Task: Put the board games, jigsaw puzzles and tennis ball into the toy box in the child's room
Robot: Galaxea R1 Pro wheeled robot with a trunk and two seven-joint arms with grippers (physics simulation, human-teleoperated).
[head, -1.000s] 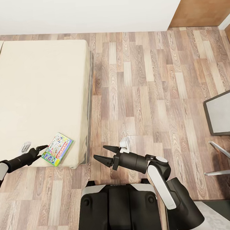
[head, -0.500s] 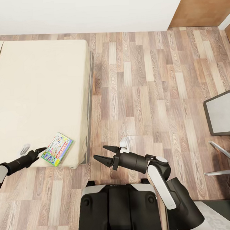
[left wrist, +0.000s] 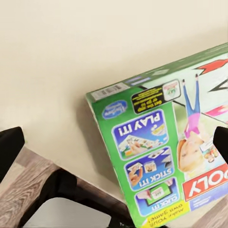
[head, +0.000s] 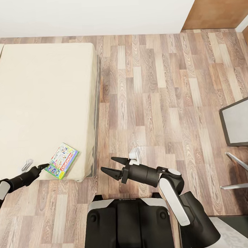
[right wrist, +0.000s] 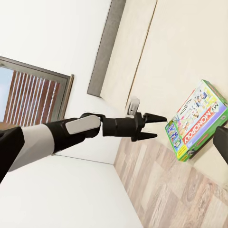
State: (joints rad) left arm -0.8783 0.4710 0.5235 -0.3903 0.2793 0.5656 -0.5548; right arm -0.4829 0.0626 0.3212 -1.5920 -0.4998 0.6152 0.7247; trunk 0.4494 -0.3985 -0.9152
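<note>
One board game, a white and green Monopoly box [head: 62,160], lies flat on the beige bed [head: 40,98] near its front right corner. My left gripper [head: 44,166] is open and low at the bed's front edge. Its tips point at the box's near end and stand just short of it. In the left wrist view the box [left wrist: 161,156] fills the space ahead of the gripper [left wrist: 115,145]. In the right wrist view the left gripper [right wrist: 160,127] is spread beside the box [right wrist: 197,118]. My right gripper [head: 112,165] hangs open over the floor, holding nothing. The toy box, jigsaw puzzles and tennis ball are out of view.
Wooden floor [head: 155,93] stretches between the bed and a pale grey table top [head: 239,122] at the right edge. A thin metal frame [head: 238,169] stands below that table. A white wall [head: 90,13] runs along the far side, and my base [head: 128,225] is at the bottom.
My left arm has drawn back and down toward the bed's front edge, so its tips sit lower beside the box. The box and the right arm have not moved.
</note>
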